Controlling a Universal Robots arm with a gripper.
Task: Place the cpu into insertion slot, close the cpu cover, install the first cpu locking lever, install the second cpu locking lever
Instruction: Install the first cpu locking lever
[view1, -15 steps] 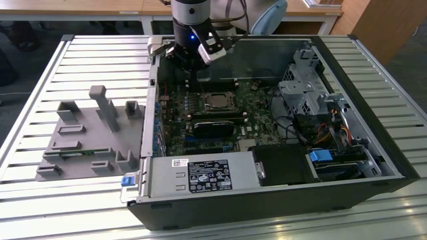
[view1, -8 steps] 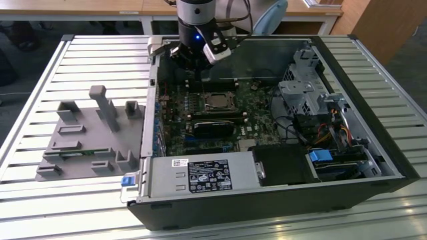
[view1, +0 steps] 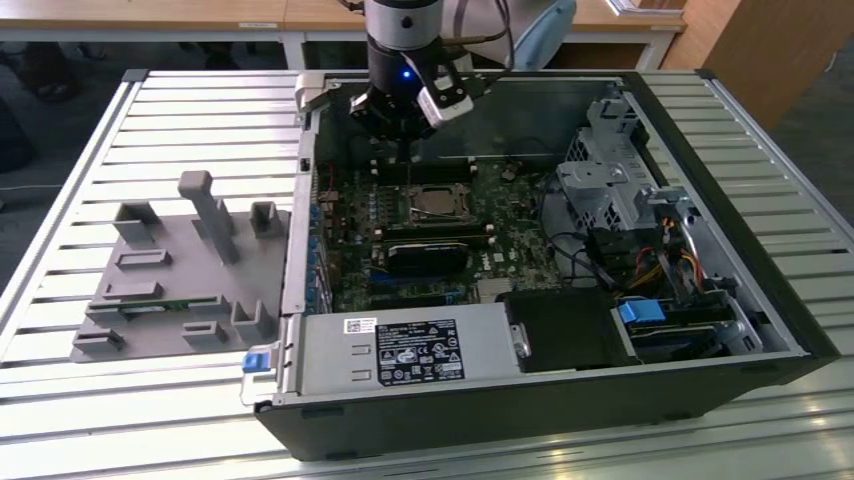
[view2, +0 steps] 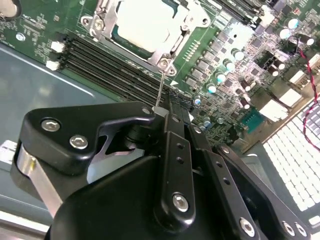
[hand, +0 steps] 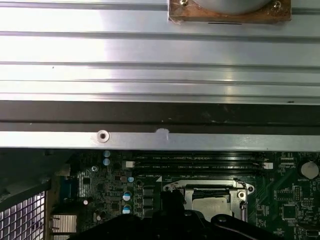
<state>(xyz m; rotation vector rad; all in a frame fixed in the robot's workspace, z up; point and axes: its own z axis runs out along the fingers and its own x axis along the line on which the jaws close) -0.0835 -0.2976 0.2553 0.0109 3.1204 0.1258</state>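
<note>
Claw hangs low inside the open computer case, over the far end of the green motherboard. In the second wrist view its black fingers are pressed together at the tips. A thin wire locking lever runs from the socket corner straight into those tips, and it appears to be pinched there, though the contact itself is hard to make out.

The cpu lies flat in the insertion slot, dull silver top upward. The cpu cover is down over it, its frame framing the chip on all visible sides. Long black memory slots run just beside the socket.

The case rests on a slatted metal bench, with a grey moulded fixture on the exterior view's left. The power supply carries a black-and-white label, and white lettering dots the board, but none of this print can be read.
</note>
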